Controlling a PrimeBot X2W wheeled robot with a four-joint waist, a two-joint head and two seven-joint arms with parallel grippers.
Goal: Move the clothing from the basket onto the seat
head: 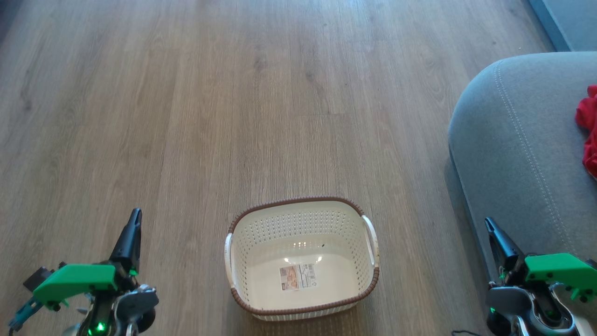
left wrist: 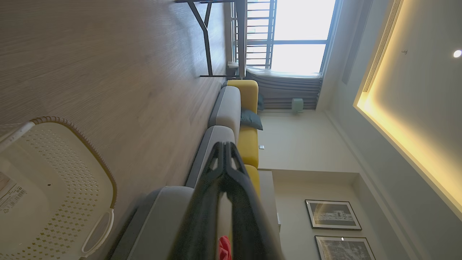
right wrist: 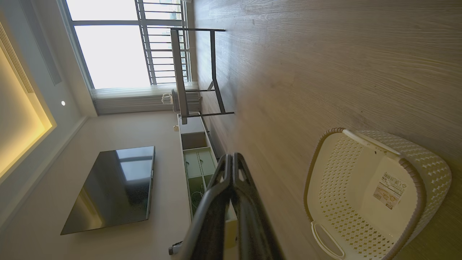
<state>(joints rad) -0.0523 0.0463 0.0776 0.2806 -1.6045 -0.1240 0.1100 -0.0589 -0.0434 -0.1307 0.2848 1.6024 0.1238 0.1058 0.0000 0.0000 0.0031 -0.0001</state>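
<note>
The cream basket (head: 301, 259) with a brown rim stands on the wooden floor, with just a paper label on its bottom; it also appears as the basket (left wrist: 54, 191) and the basket (right wrist: 371, 195). The red clothing (head: 588, 133) lies on the grey seat (head: 517, 149) at the right edge; a bit of the clothing (left wrist: 224, 249) shows far beyond my left fingers in the left wrist view. My left gripper (head: 135, 214) is shut and holds nothing, left of the basket. My right gripper (head: 488, 223) is shut and holds nothing, beside the seat's front edge. Both grippers' fingertips meet in the wrist views, left gripper (left wrist: 224, 146), right gripper (right wrist: 231, 157).
Wooden floor (head: 233, 93) stretches ahead of the basket. A long grey and yellow sofa (left wrist: 234, 119) runs along the wall. A dark-framed table (right wrist: 196, 72) stands by the window, and a television (right wrist: 112, 187) hangs above a low cabinet.
</note>
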